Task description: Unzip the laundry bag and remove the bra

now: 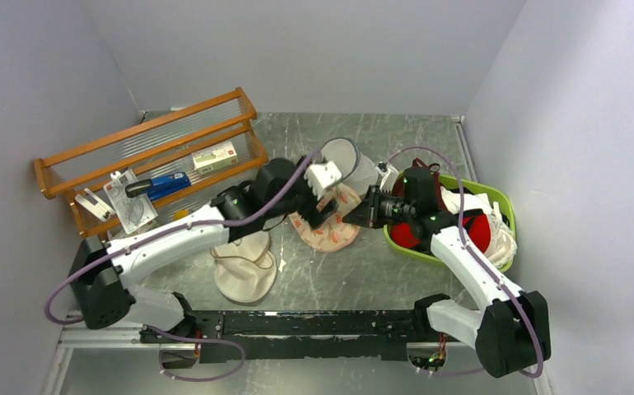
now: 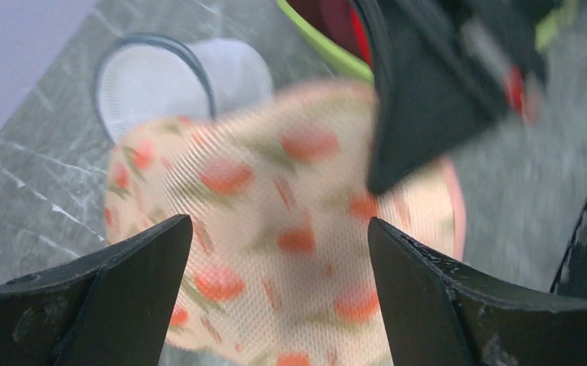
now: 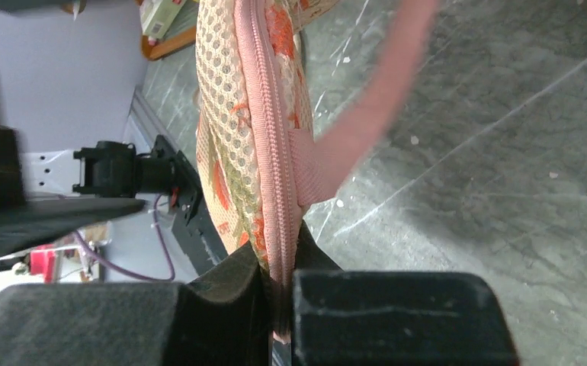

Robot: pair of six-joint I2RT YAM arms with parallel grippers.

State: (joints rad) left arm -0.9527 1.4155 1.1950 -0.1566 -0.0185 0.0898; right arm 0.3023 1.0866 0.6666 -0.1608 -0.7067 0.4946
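While the left claw point(image 2: 277, 225) hangs released, jaws wide, above it, the peanut-shaped pale pink mesh laundry bag point(image 1: 331, 231) with red-orange motifs is held up above the middle of the grey marbled surface point(image 1: 363, 280). The right claw point(image 3: 279, 268) is clenched on the bag's pink zipper rim point(image 3: 274, 152), which appears zipped. A lime green plastic basket point(image 1: 505, 202) sits rightmost.

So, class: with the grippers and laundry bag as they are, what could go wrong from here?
The right gripper holds the laundry bag only by its thin zipper rim; it may slip out.
The left gripper is open over the bag, holding nothing, so any pull might drag the bag rather than unzip it.
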